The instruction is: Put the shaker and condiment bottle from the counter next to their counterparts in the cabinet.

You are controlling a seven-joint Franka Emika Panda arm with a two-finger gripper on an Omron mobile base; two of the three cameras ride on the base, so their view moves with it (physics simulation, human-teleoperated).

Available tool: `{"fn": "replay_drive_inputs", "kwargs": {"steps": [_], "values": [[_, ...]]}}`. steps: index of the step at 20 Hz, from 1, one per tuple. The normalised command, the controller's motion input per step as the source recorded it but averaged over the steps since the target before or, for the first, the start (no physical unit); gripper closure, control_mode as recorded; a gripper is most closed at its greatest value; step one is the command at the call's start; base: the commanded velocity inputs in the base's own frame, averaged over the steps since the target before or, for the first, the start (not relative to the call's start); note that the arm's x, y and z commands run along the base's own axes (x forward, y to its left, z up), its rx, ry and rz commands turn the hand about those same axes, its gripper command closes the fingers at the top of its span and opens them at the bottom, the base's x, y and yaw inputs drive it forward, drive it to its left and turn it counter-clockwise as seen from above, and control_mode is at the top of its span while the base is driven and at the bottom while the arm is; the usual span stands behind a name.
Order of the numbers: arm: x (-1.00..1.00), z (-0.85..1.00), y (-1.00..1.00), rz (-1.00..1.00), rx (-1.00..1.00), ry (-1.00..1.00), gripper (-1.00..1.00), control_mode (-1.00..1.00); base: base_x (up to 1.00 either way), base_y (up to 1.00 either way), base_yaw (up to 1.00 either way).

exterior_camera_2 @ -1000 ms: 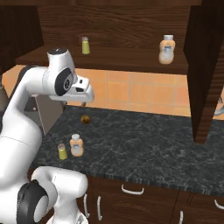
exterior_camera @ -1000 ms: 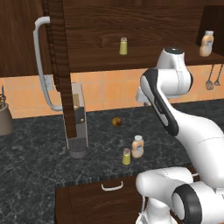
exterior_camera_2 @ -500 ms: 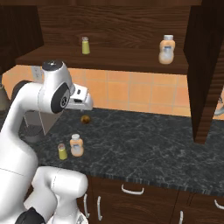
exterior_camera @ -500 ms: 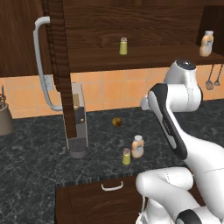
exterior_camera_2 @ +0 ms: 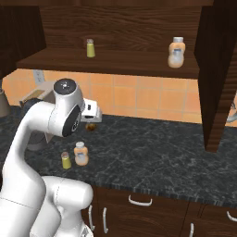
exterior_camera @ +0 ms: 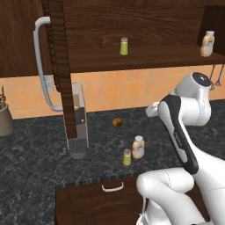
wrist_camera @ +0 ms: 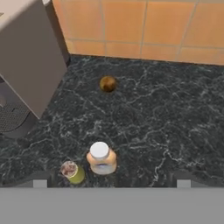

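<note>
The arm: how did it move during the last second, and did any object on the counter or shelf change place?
In both base views the arm's upper joints sank and folded lower over the counter. Nothing was grasped or released. The shaker and condiment bottle stayed side by side on the counter, their counterparts, a shaker and a bottle, on the cabinet shelf.

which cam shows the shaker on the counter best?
Hand view: the shaker sits close, seen from above, cap visible, beside the condiment bottle. Both base views show it small at the counter front edge.
</note>
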Motion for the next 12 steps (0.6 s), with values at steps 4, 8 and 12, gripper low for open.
{"fn": "replay_drive_inputs", "kwargs": {"steps": [4, 8, 12], "values": [[0.00, -0.15, -0.14, 0.16, 0.06, -0.07, -1.00, -1.00, 0.00, 0.00, 0.00], [0.00, -0.12, -0.08, 0.29, 0.03, -0.11, -1.00, -1.00, 0.00, 0.00, 0.00], [0.00, -0.14, -0.06, 0.34, 0.00, -0.10, -1.00, -1.00, 0.00, 0.00, 0.00]]}}
